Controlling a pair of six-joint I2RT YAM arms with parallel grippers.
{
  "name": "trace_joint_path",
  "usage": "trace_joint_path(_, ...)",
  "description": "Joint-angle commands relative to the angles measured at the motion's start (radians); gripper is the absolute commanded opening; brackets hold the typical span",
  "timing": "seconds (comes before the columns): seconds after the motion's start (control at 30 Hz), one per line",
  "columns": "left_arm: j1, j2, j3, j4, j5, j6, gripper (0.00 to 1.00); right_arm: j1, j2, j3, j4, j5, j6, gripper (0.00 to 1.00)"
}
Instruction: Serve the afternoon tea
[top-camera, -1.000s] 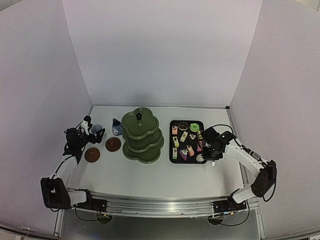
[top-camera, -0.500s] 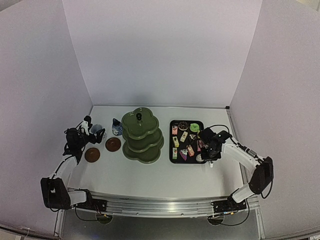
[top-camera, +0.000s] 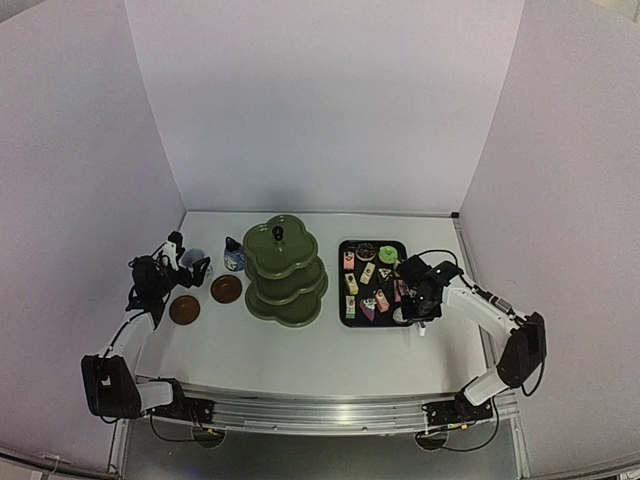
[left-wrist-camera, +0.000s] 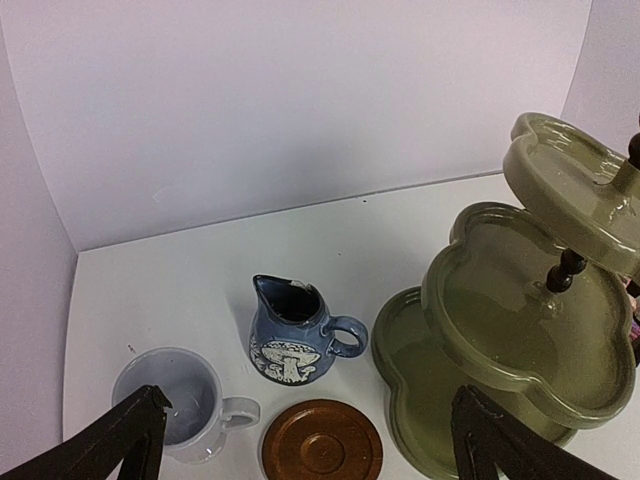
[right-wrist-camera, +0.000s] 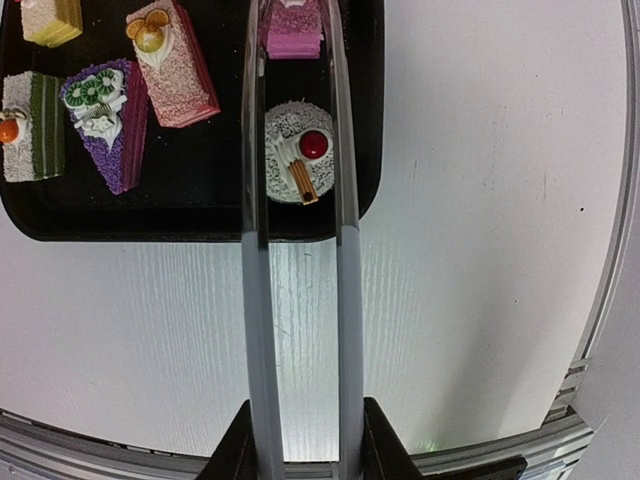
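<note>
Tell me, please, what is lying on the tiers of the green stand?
Nothing shows on the stand: its top tier and middle tier look bare. The bottom tier is mostly covered by the one above, so its inner part cannot be seen.

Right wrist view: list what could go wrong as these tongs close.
1. The tongs straddle both the round white cake and the pink cake; closing may pinch or shove the wrong one.
2. The round white cake sits close to the black tray corner, so a nudge could push it against the rim.
3. The smooth blades may let a small cake slip on lifting.
</note>
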Motion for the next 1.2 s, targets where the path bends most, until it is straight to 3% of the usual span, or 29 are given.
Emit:
trace_joint_path(0.0,-0.002,0.007,0.010,0.015,0.010,0.015,1.00,0.004,-0.052,0.028,0.005,0.039,0.016,0.00)
trace_joint_path(1.17,-0.002,0.006,0.005,0.018,0.005,0.025,1.00,0.004,-0.108,0.082,-0.004,0.104,-0.004,0.00)
